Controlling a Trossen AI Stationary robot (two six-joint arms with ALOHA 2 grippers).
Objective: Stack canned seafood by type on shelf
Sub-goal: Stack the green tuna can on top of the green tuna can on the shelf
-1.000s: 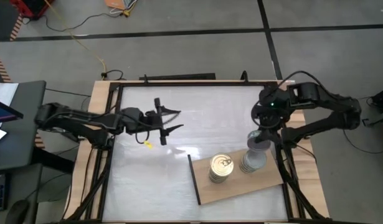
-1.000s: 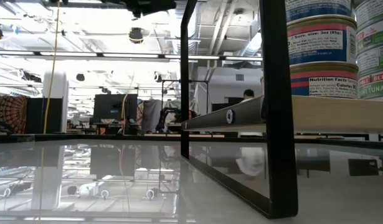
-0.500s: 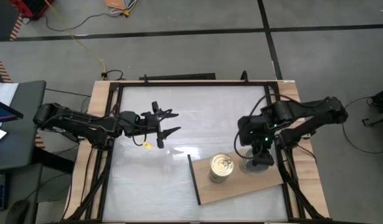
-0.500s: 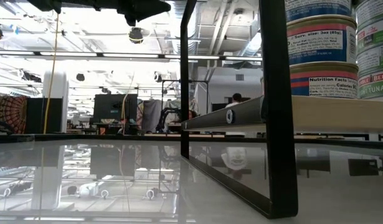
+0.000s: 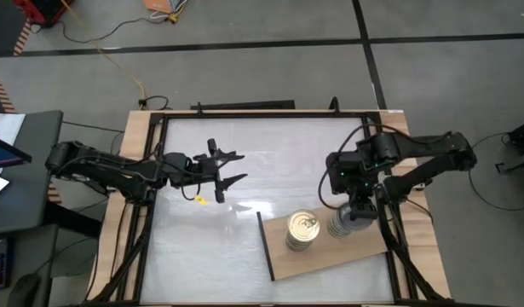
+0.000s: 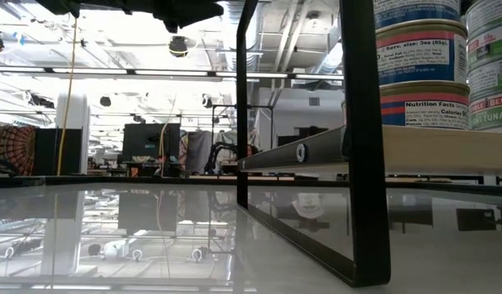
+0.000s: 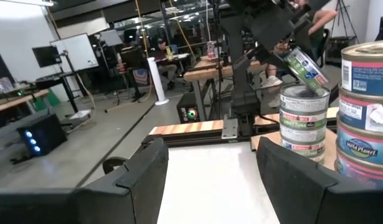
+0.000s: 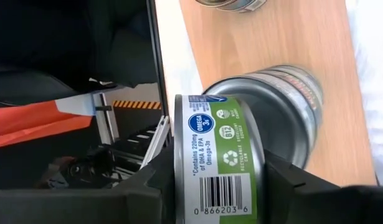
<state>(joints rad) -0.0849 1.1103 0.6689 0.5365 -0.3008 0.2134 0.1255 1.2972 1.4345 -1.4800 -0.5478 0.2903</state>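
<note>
The shelf is a light wooden board near the table's near right corner. On it stand a stack of gold-lidded tins and a stack of silver-lidded tins, also seen as the silver stack and both stacks. My right gripper hovers right over the silver stack, shut on a green-labelled tin. My left gripper waits open above the table's middle left, its fingers apart. My right gripper pinches the green-labelled tin between its two fingers, one on each flat face, with the label wall showing between them. The fingers come from above, pointing down. The tin is on edge and tilted, close over the silver stack's top; whether it touches, I cannot tell.
The shelf's thin dark end edge stands toward the table's middle. Wooden side rails and a dark frame border the white tabletop, which is bare between the arms. In the low view the tins sit on the raised board.
My right gripper has carried the tin from the far right of the table toward the near edge and down, arriving over the silver stack about half a second ago and then barely moving. The left arm has stayed almost still.
</note>
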